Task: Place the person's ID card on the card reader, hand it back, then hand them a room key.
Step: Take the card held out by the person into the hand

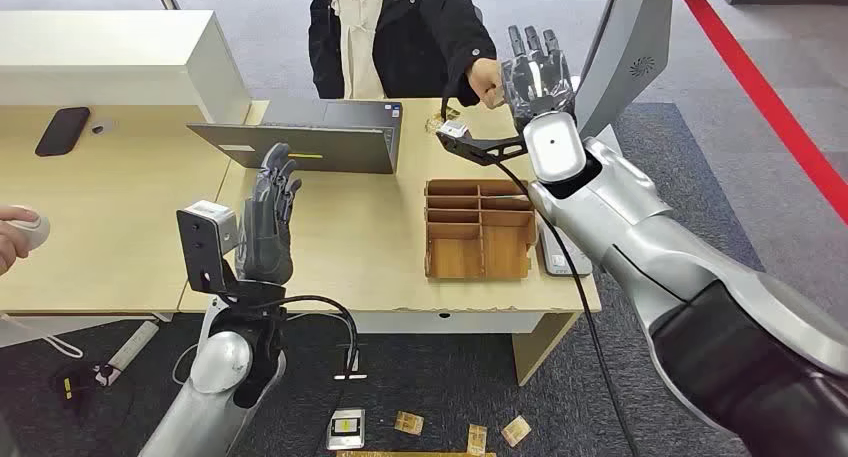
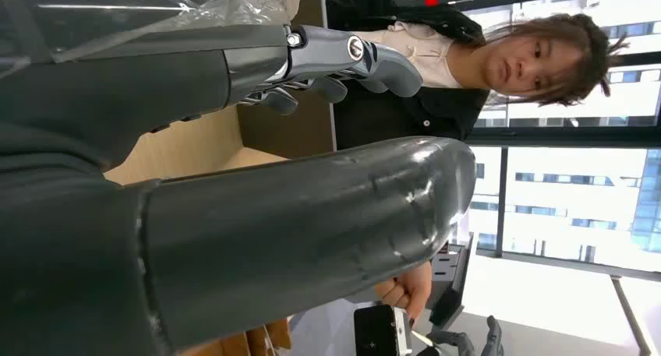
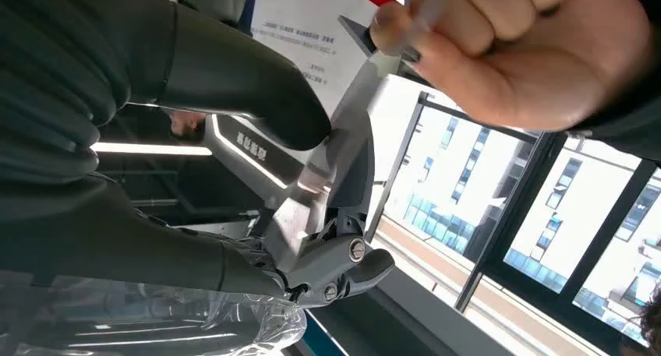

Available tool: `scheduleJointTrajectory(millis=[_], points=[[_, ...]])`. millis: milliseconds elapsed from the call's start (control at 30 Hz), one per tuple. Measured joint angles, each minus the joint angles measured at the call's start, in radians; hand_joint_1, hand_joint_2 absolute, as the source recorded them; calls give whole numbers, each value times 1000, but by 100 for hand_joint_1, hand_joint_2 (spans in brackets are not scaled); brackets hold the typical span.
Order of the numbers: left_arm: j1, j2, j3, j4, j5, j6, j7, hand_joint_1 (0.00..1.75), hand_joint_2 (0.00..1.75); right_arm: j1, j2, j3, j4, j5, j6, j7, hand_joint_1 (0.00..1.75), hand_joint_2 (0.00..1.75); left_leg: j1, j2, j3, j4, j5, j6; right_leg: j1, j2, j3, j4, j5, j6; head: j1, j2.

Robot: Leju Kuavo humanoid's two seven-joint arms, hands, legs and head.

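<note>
- Here the right hand (image 1: 538, 77) reaches up to the person's fist (image 1: 487, 80), which pinches a thin card (image 3: 417, 17); its grip cannot be told
- Left hand (image 1: 272, 217) hovers with fingers apart, holding nothing
- Likely a card handover; next needs a sure hold

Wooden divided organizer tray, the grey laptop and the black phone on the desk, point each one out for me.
Wooden divided organizer tray (image 1: 478, 203): head view, on a centre divider.
Grey laptop (image 1: 330, 147): head view, on the back of its lid.
Black phone (image 1: 62, 131): head view, on its middle.

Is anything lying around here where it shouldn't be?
Yes. Several small tan cards lie scattered on the dark floor below the desk, near a small boxy device; they look dropped rather than placed.
</note>
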Motion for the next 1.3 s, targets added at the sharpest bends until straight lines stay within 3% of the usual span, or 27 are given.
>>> scheduleJointTrajectory(millis=[833,1133,1300], points=[[-9,2,-15,0,11,13,-2,0,0,-8,-10,10,-1,-14,-19,-8,175,175,0,0,0,0,0,0,0,0,0,0,0,0,0,0],[-8,3,-14,-3,1,19,-1,0,0,2,-18,18,-29,-35,-71,-84,175,175,0,0,0,0,0,0,0,0,0,0,0,0,0,0],[8,3,-12,-17,-17,22,6,0,0,74,-45,25,-54,-62,-74,-111,175,175,0,0,0,0,0,0,0,0,0,0,0,0,0,0]])
